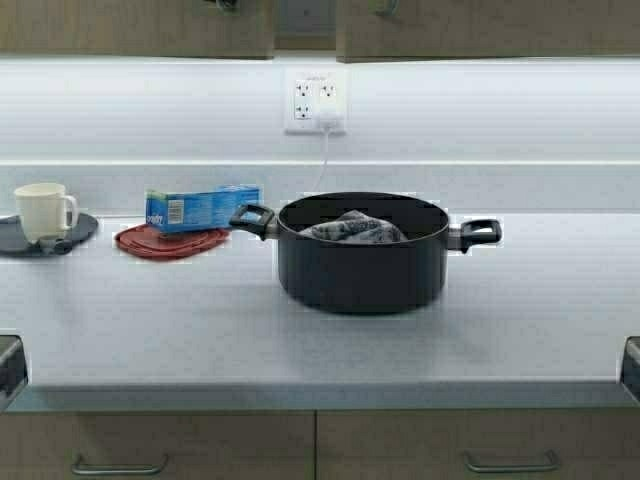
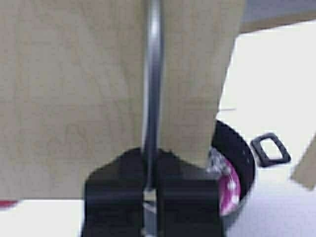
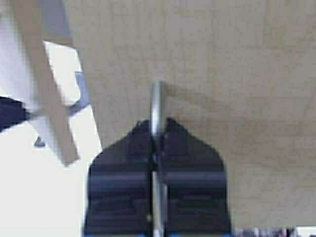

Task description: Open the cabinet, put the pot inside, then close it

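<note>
The black pot point(image 1: 362, 265) with a grey cloth point(image 1: 355, 230) in it stands on the counter point(image 1: 500, 330), below the gap between the two tan cabinet doors point(image 1: 140, 30). My left gripper point(image 2: 150, 154) is shut on the left door's vertical metal bar handle point(image 2: 153, 74). My right gripper point(image 3: 157, 129) is shut on the right door's handle point(image 3: 158, 98). The doors stand a little apart, with a grey gap point(image 1: 305, 20) between them. The pot also shows below in the left wrist view point(image 2: 239, 148). Both grippers are almost out of the high view, at its top edge.
A white mug point(image 1: 42, 210) on a dark saucer point(image 1: 85, 228) stands at the far left. A blue box point(image 1: 202, 208) lies on a red lid point(image 1: 170, 243) left of the pot. A wall outlet point(image 1: 315, 100) is behind. Base cabinet drawers point(image 1: 118, 466) run below the counter.
</note>
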You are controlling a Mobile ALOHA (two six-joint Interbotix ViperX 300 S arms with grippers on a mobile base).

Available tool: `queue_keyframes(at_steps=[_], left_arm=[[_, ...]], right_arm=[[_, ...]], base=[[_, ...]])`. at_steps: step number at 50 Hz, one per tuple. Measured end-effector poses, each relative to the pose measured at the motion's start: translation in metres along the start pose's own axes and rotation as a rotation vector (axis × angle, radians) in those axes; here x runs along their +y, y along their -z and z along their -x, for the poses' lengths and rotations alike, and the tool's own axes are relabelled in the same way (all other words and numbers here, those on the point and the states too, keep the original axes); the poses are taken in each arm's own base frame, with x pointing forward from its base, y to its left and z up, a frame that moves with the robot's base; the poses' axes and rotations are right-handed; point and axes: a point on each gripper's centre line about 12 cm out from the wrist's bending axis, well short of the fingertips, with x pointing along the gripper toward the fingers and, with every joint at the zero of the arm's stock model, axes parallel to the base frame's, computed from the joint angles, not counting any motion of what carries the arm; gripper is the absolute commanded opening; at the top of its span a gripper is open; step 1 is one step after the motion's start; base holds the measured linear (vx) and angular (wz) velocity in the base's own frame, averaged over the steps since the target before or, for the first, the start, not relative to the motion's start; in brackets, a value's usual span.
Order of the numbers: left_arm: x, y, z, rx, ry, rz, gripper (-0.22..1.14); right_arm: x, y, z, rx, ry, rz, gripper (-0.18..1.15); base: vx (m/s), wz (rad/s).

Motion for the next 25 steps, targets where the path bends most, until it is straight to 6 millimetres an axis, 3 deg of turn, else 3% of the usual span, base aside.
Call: queue_keyframes(at_steps=[14, 17, 20, 25], left_arm=[[0.041, 0.001, 0.048, 0.039, -0.081, 0.003, 0.03], [0.051, 0.002, 0.055, 0.039, -0.114, 0.009, 0.05], [0.060, 0.002, 0.063, 0.034, -0.146, 0.015, 0.12], [0.071, 0.001, 0.072, 0.045, -0.179, 0.004, 0.50]], right_arm=[[-0.033, 0.004, 0.035, 0.054, 0.024, 0.022, 0.07], [-0.042, 0.005, 0.039, 0.061, 0.045, 0.024, 0.13], [-0.049, 0.006, 0.041, 0.067, 0.068, 0.022, 0.29], [-0.059, 0.008, 0.041, 0.085, 0.094, 0.015, 0.74]], base=[[-0.17, -0.04], [-0.19, -0.06], [-0.19, -0.08], [-0.18, -0.06]])
